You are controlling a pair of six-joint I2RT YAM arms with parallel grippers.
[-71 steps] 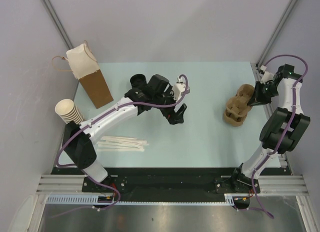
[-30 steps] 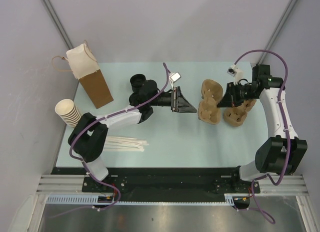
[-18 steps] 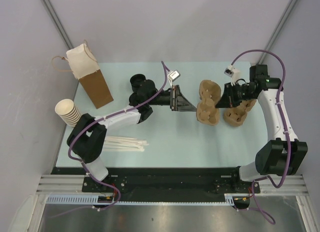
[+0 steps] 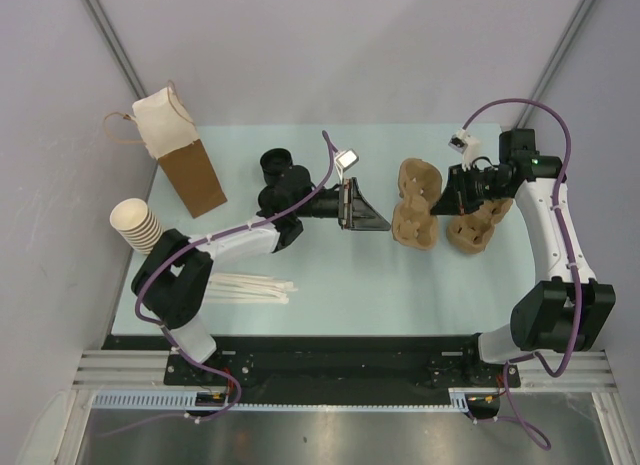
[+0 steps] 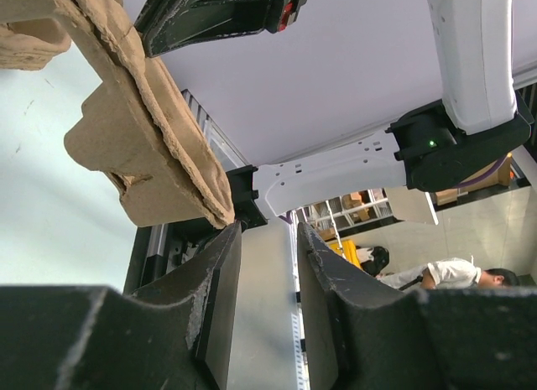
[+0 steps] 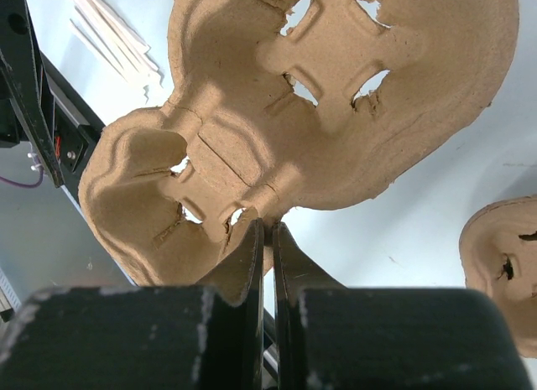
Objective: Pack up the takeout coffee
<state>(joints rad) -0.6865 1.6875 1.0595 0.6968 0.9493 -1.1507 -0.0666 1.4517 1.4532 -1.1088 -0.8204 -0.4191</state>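
— Where is the coffee, reckoned from the molded pulp cup carrier?
— We cannot pick it out. Only a round black top shows, well left of the carrier beside the left arm. Whether it is cup or lids, we cannot tell.
— The grippers?
— Our right gripper pinches the carrier's edge. Our left gripper is narrowly parted and empty, just beside the carrier.

A pulp carrier sits just beside the tips of 2 parted fingers.

Nothing legible anywhere in view: no readable print, label, brand or number on brown bag, pulp tray or cream cups.
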